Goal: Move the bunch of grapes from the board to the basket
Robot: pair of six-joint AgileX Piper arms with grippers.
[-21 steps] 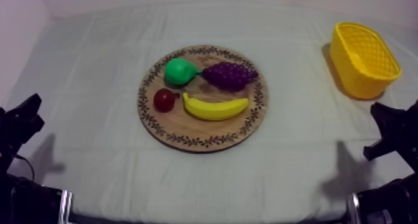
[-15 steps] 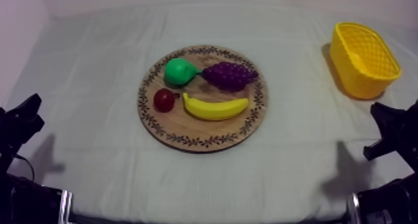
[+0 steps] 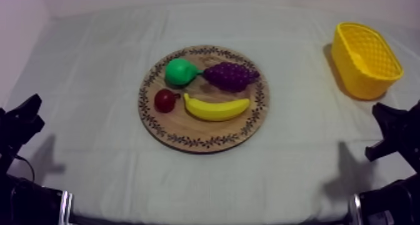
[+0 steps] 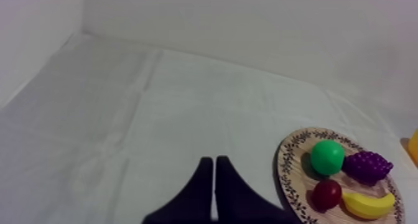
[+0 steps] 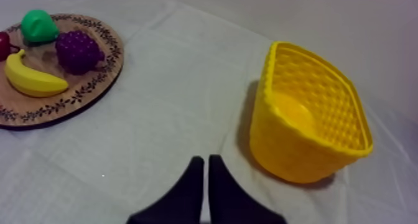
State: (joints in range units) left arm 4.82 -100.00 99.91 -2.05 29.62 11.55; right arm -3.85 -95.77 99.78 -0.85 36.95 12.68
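Purple bunch of grapes (image 3: 230,75), judged light, stiff and knobbly, is lying on the wooden board (image 3: 206,132) beside the pear (image 3: 179,71), best taken across its broad middle, while the left end effector (image 4: 214,159) and the right end effector (image 5: 206,158) are sitting pressed together.

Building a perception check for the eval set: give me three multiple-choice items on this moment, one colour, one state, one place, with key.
1. The basket is: A red; B yellow; C blue.
2. The right gripper is: A open wide; B shut on a fruit; C shut on nothing.
3. The bunch of grapes lies: A on the wooden board, beside the pear; B in the basket; C in the right gripper.
Key: 1 B, its mesh walls are yellow. 2 C, its fingers lie together as a narrow wedge. 3 A, it rests on the board next to the pear.
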